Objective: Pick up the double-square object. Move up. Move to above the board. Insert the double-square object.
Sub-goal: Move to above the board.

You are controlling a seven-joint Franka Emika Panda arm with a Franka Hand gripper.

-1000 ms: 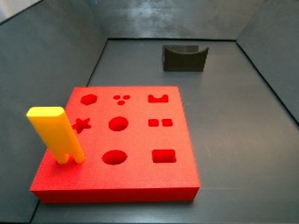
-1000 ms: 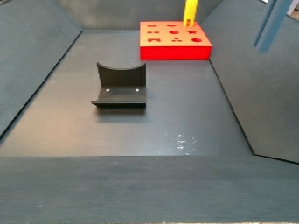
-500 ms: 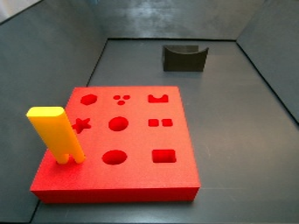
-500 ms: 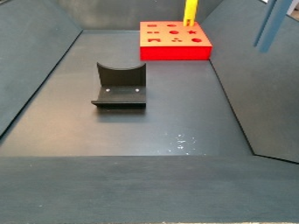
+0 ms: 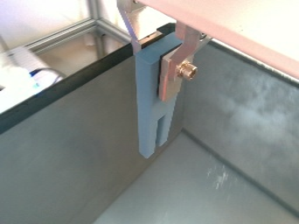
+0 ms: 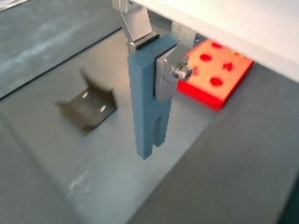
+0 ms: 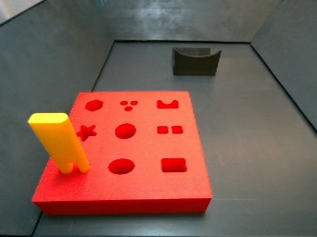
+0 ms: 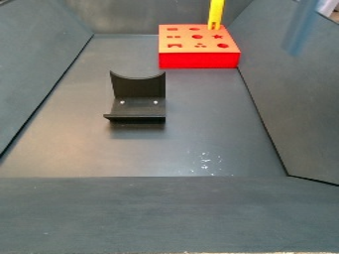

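Pinching the double-square object (image 6: 147, 101) between its silver fingers (image 5: 173, 68), the gripper (image 6: 156, 54) is hanging high above the floor, well apart from the red board (image 6: 219, 72) and fixture (image 6: 86, 103).

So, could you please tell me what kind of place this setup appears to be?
Probably a robot peg-insertion test cell: a dark walled floor, a flat red board with shaped cut-outs, and the gripper aloft holding a slender grey-blue bar.
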